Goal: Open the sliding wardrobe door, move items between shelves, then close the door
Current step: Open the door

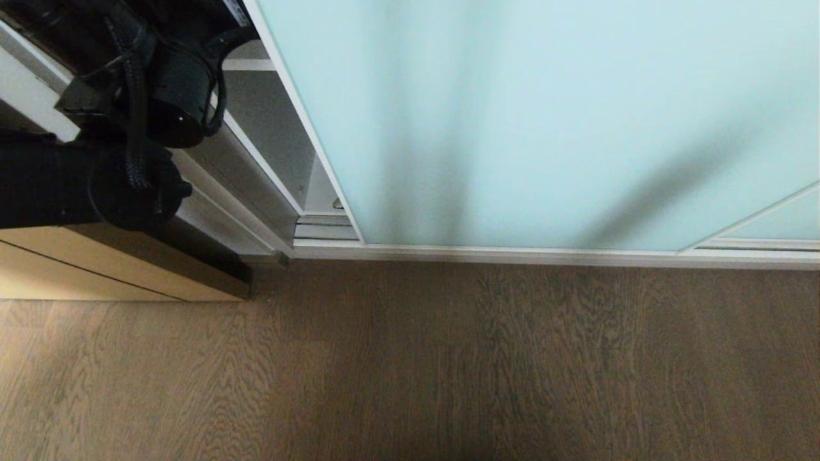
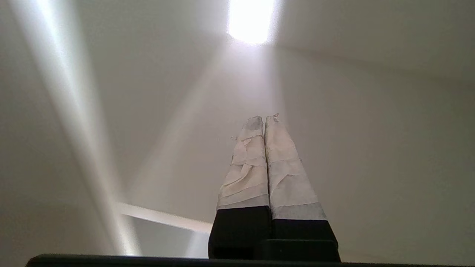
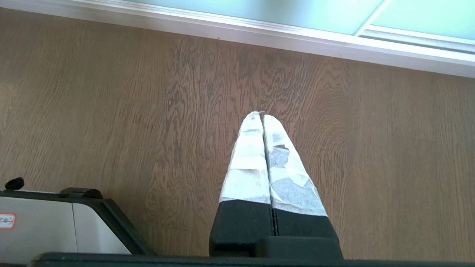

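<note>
Brown wood-grain floor (image 1: 448,371); tan cabinet (image 1: 96,269) (left); bright ceiling light (image 2: 249,20).

the sliding door (image 1: 544,115) is frosted pale aqua glass with a thin silver-white frame. the floor (image 1: 448,365) is brown wood grain. the shelf (image 1: 246,64) edge is white, its inner walls light grey. the left arm (image 1: 128,96) is black. both grippers' fingers (image 2: 256,167) (image 3: 252,159) wear white tape over black bases

A brown wood-grain floor (image 1: 448,365) is stretching out below the wardrobe, carrying its silver door track (image 1: 551,255). Inside the opening, a white shelf (image 1: 248,64) is showing, edge-on.
</note>
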